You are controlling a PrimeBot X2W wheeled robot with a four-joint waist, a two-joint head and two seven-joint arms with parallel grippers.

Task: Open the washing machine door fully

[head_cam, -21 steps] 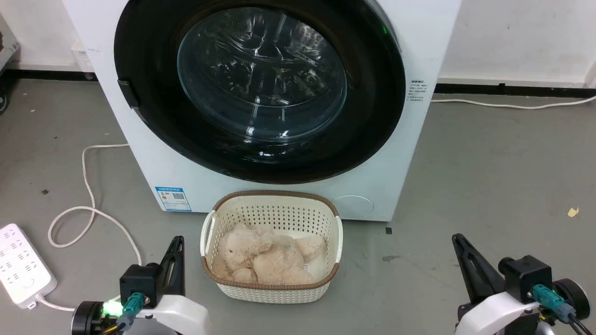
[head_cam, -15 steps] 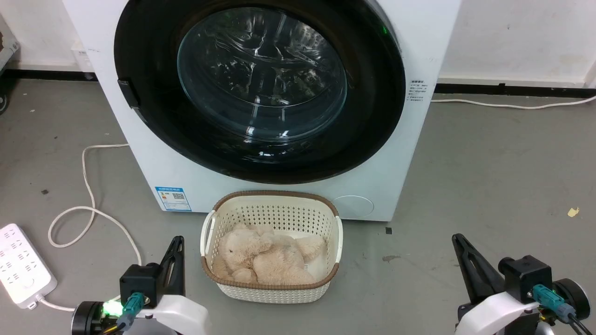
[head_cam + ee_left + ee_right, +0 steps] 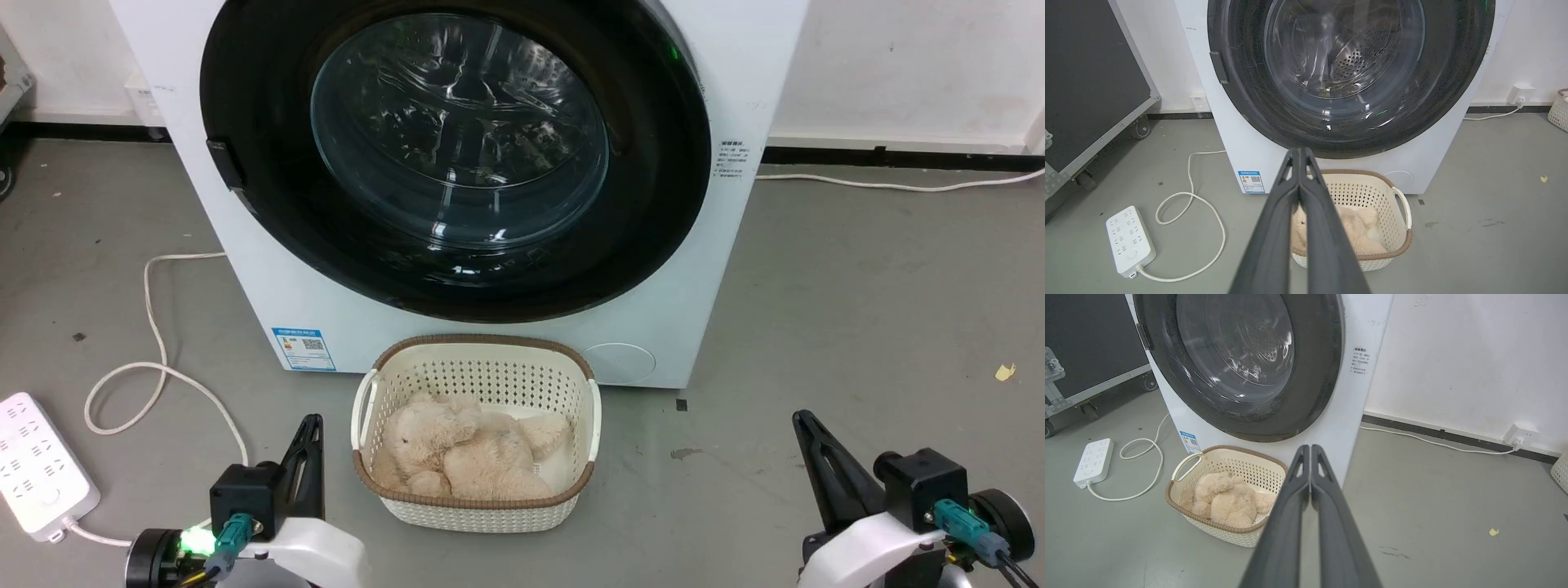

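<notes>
Sitting below washing machine door (image 3: 457, 155): basket (image 3: 482, 340) (plush (image 3: 465, 453)) | left gripper (image 3: 1299, 151), right gripper (image 3: 1307, 447) pressed together

The top of the door (image 3: 253, 122) and of the washer (image 3: 759, 65) runs off the head view's upper edge. Print on the blue label (image 3: 303, 349) is too small to read. The left gripper (image 3: 1298, 150) hides part of the basket (image 3: 1359, 192) in its wrist view

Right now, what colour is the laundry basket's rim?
Brown rim on the cream laundry basket; clearest in right wrist view.
</notes>
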